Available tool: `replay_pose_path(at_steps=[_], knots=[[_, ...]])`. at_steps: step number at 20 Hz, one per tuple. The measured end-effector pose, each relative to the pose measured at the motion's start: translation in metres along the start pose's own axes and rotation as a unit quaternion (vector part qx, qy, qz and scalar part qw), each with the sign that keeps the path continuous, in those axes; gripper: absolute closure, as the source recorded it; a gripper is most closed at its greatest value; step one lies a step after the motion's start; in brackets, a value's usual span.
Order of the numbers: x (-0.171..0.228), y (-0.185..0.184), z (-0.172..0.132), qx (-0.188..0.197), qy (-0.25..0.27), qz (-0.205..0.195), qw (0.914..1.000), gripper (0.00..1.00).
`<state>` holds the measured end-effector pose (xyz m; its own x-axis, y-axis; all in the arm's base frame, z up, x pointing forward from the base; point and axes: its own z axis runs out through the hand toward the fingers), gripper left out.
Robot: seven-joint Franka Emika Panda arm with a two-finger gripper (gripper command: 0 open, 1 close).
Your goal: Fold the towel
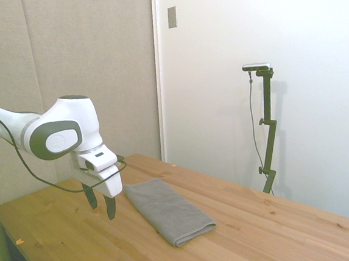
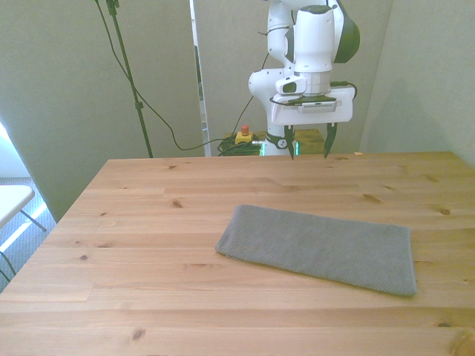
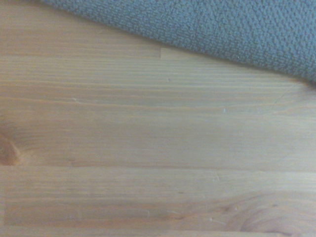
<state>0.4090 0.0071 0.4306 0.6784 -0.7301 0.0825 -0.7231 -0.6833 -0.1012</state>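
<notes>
1. I see the towel [image 2: 319,249] lying flat on the wooden table [image 2: 148,245]; it is a long grey strip, already layered, with a thick rounded edge at the near short end in the side view; I judge one more fold is wanted, though that is my reading only.
2. Its long axis runs across the front view, slanting slightly down toward the front view's right; one short end sits near mid-table, the other near the front view's right edge.
3. My gripper [image 2: 308,148] hangs above the table's far part with fingers spread wide and nothing between them; the towel lies on the camera side of it, well apart.
4. The wrist view shows bare wood with the towel's edge [image 3: 237,34] at the frame's rim; it is soft, so possibly nearer than it looks.
</notes>
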Motion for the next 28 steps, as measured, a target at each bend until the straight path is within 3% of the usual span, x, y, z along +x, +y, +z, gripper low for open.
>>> replay_pose_path(at_steps=[5,10,14,16,20,28], knots=[[0.008,-0.011,-0.005,0.005,0.010,0.005,0.9999,0.00],[0.031,-0.088,-0.019,-0.009,0.053,0.042,0.9977,0.00],[0.037,-0.158,-0.002,-0.058,0.058,0.109,0.9907,0.00],[0.030,-0.192,0.009,-0.085,0.066,0.123,0.9865,0.00],[0.018,-0.251,0.020,-0.129,0.100,0.120,0.9792,0.00],[0.050,-0.326,0.060,-0.144,0.133,0.125,0.9726,0.00]])
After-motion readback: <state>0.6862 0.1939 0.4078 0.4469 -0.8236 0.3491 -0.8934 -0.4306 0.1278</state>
